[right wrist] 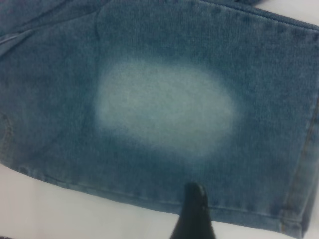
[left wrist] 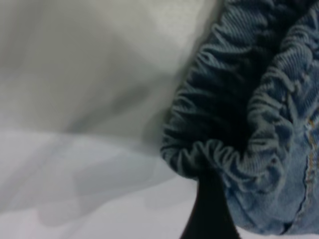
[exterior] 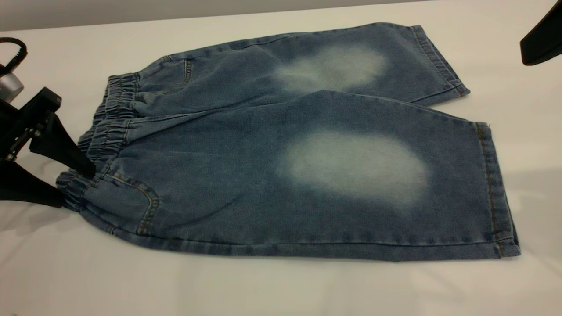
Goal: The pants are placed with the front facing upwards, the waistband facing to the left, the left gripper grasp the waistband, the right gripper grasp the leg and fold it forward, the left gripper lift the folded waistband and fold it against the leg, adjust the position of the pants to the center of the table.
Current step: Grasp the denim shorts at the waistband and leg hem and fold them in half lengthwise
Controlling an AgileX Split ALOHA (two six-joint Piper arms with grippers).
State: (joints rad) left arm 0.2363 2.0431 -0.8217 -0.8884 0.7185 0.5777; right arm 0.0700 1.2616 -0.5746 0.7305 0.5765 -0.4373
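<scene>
Before you: one pants [exterior: 281, 145] with two pale knee patches [exterior: 355, 164], two grippers, one table [exterior: 263, 289].

My left hand [exterior: 72, 184] is matte black, with two flat fingers [exterior: 66, 151] tapering to points. Behind them I see a small silver cylinder [exterior: 9, 86], a looping black cable [exterior: 15, 50] and some bare metal fittings. My right hand [exterior: 542, 41] shows only a black wedge.

Soft, even overhead light on the table [exterior: 281, 289]; faint shadows pool at eight o'clock. The left wrist view is blurred, close fabric out of focus.
</scene>
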